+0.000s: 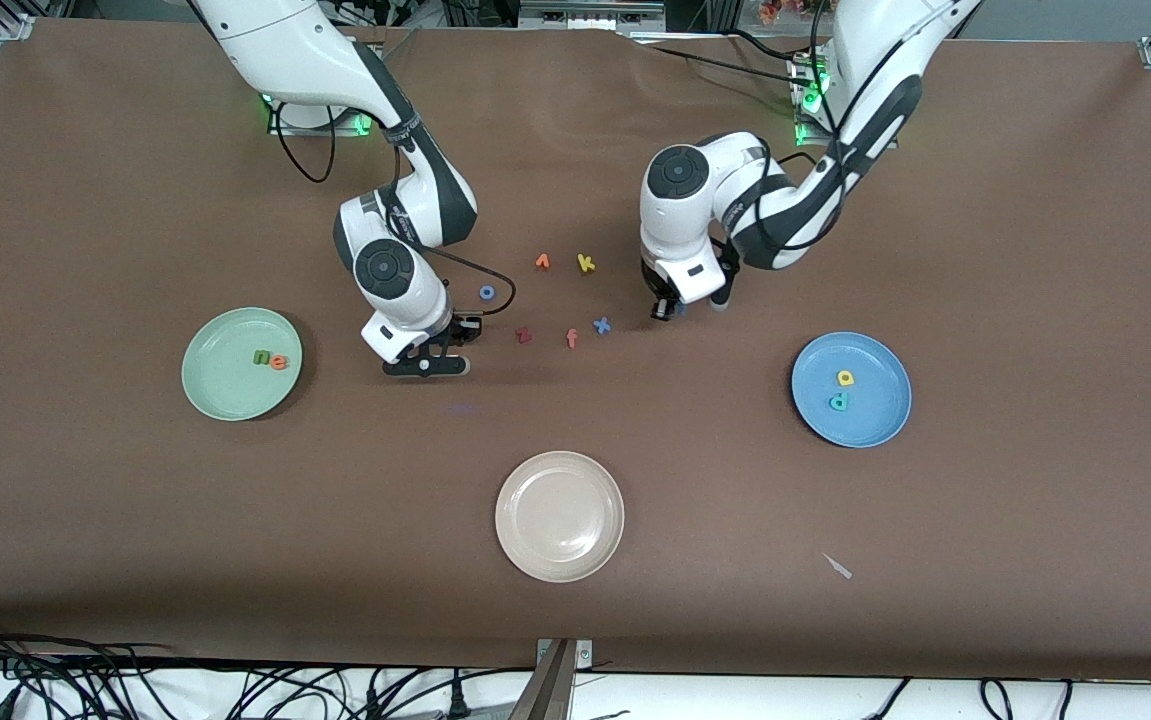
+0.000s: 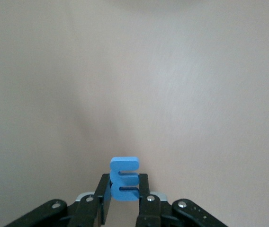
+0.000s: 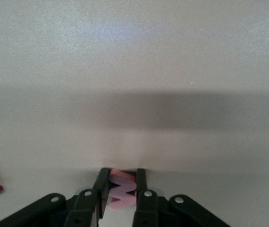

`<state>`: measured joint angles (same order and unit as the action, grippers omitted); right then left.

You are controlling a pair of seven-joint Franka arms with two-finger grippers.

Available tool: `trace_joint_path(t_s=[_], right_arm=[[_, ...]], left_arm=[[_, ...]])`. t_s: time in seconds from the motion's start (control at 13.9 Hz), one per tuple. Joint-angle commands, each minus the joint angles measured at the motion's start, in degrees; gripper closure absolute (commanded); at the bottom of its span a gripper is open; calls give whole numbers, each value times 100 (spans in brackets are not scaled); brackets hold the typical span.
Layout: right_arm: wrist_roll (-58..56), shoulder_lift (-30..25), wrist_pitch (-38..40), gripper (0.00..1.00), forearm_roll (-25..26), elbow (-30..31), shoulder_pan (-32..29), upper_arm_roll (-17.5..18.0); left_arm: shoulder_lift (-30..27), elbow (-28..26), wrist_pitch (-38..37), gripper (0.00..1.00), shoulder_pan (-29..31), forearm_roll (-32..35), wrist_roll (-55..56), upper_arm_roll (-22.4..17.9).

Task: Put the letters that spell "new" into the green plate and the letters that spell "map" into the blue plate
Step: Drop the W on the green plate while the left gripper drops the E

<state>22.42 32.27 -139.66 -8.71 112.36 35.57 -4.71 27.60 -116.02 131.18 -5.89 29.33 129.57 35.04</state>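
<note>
Pink "w" (image 3: 121,190) sits pinched between the closed fingers of the right gripper (image 1: 427,362), down at the table well away from the green plate (image 1: 220,392), which already holds "n" (image 1: 261,356) and "e" (image 1: 278,362). Blue "m" (image 2: 124,179) is clamped on edge in the left gripper (image 1: 663,311), low by the loose letters; the blue plate (image 1: 880,420) holds "a" (image 1: 845,378) and "p" (image 1: 838,402). Each arm seems to work its own plate's end.
</note>
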Motion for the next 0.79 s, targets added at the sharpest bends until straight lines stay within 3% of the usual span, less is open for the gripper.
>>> trace_joint_path(t_s=[0.0,0.22,0.43,0.72], right_arm=[[-89,113,874,81,-26,-660,29,-56],[-1243,-10,1870,81,19,-1041,-383,-152],[-2547,-177,2336,81,158,-1005,-402,-906],[-3330,-107,2575,81,256,-997,-516,-1804]], left_arm=[[-124,394,-951,95,289,46,-1429,64],[-124,825,-1734,95,719,29,-3116,64],[-124,1046,-2018,94,1246,-32,-4796,55],[-45,1046,-2009,95,1906,-24,-6844,47]])
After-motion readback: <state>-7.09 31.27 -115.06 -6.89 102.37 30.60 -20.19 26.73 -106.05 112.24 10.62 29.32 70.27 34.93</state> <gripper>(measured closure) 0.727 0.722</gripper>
